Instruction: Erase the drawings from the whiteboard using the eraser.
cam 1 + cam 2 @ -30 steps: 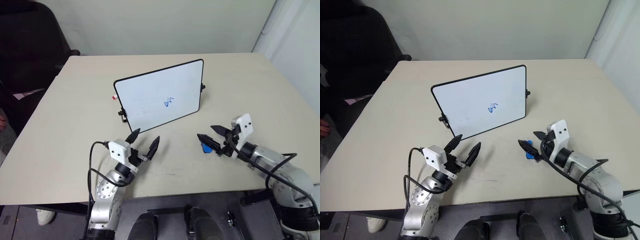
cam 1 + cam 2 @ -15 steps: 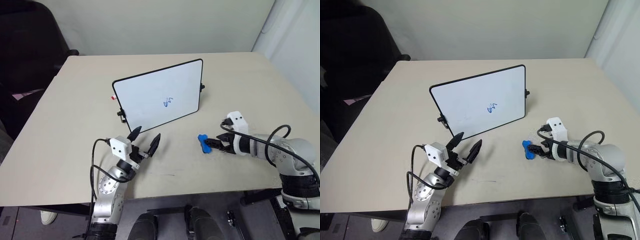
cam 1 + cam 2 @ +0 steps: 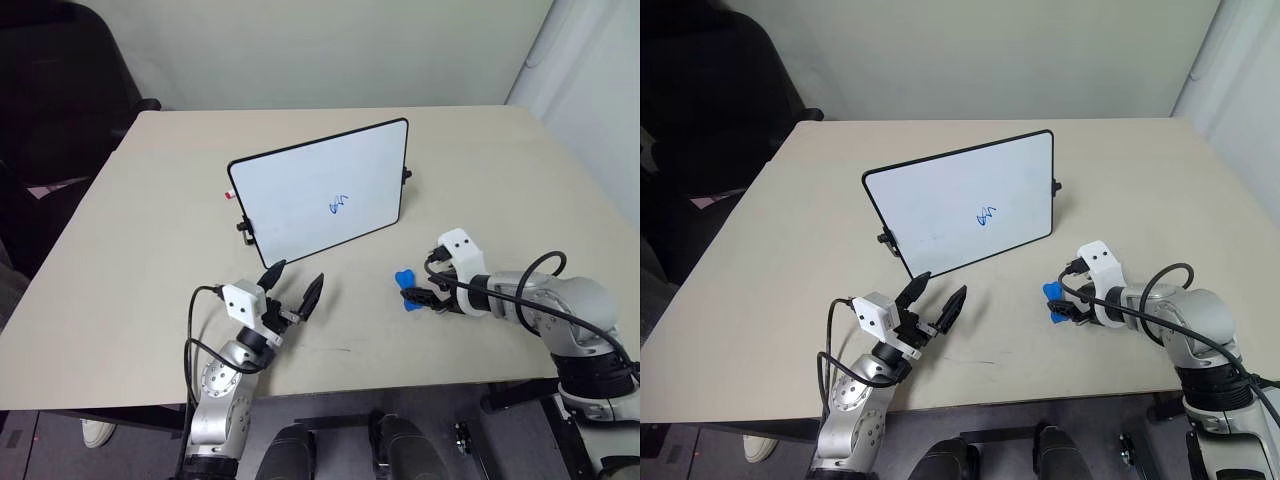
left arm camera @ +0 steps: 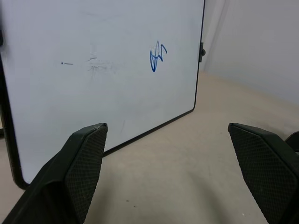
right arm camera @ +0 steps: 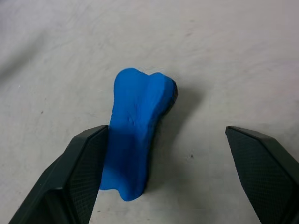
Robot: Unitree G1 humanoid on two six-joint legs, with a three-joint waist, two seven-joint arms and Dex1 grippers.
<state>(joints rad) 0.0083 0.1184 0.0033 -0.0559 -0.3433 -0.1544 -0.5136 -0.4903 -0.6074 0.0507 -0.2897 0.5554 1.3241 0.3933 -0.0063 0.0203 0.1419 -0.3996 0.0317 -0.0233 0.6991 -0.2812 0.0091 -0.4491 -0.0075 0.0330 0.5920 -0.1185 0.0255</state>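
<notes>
The whiteboard (image 3: 320,190) stands tilted near the middle of the table, its white face toward me. The drawings (image 3: 338,204) are a small blue squiggle right of its centre, also seen as drawings (image 4: 157,55) in the left wrist view. The eraser (image 3: 405,291), a small blue block, lies flat on the table right of the board. My right gripper (image 3: 420,296) points down at it, open. The eraser (image 5: 135,140) lies between the fingers, close against one finger (image 5: 79,177). My left gripper (image 3: 297,276) hovers open and empty in front of the board's lower left corner.
The beige table (image 3: 150,220) stretches wide on both sides of the board. A dark chair (image 3: 60,90) stands off the far left corner. A small red bit (image 3: 228,195) peeks out at the board's left edge. The table's front edge lies just behind both grippers.
My right gripper has tipped downward and sunk toward the table, so its open fingers now straddle the eraser. The left gripper, the board and the eraser have stayed put.
</notes>
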